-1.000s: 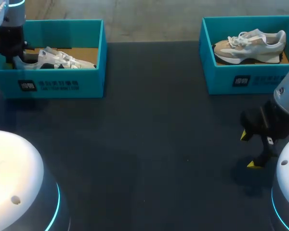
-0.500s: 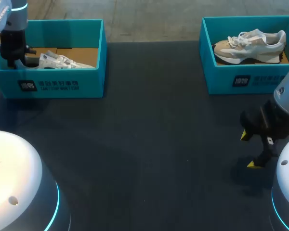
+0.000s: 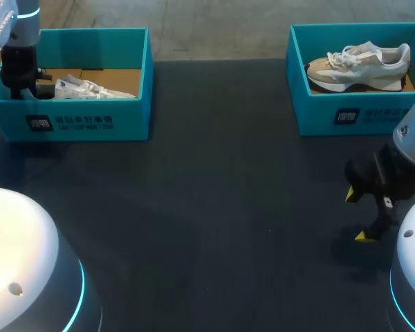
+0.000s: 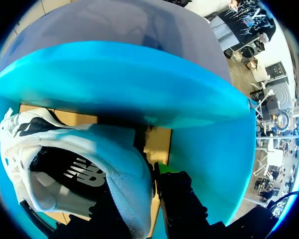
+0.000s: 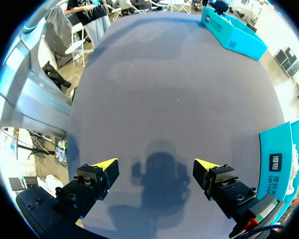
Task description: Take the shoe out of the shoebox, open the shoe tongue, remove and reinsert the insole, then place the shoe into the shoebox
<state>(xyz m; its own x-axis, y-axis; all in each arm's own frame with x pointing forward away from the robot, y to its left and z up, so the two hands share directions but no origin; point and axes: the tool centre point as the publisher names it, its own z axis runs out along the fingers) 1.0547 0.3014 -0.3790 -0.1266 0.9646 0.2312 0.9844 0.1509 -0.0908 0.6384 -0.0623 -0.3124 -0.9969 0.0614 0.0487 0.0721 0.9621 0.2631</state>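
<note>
— Where is the white shoe [image 3: 90, 88]?
— On its sole inside the left shoebox [image 3: 90, 121].
— And the left gripper [image 3: 19, 84]?
— Down in that same box, at the shoe's heel. It grips the shoe.
— The right gripper [image 5: 156, 167]?
— Well apart from that box, over the table [image 3: 214, 180], jaws spread wide, holding nothing. A second shoebox [image 3: 346, 114] with a beige shoe [image 3: 360, 66] stands across from it.

left arm [image 3: 21, 31] comes in at the far left corner, its wrist pointing straight down, the left gripper [image 3: 19, 84] low at its end. right arm [image 3: 413, 142] comes in from the right edge, wrist bent downward; the right gripper [image 5: 159, 162] hangs with its two yellow-tipped fingers [image 5: 105, 164] spread wide apart, nothing between them.
</note>
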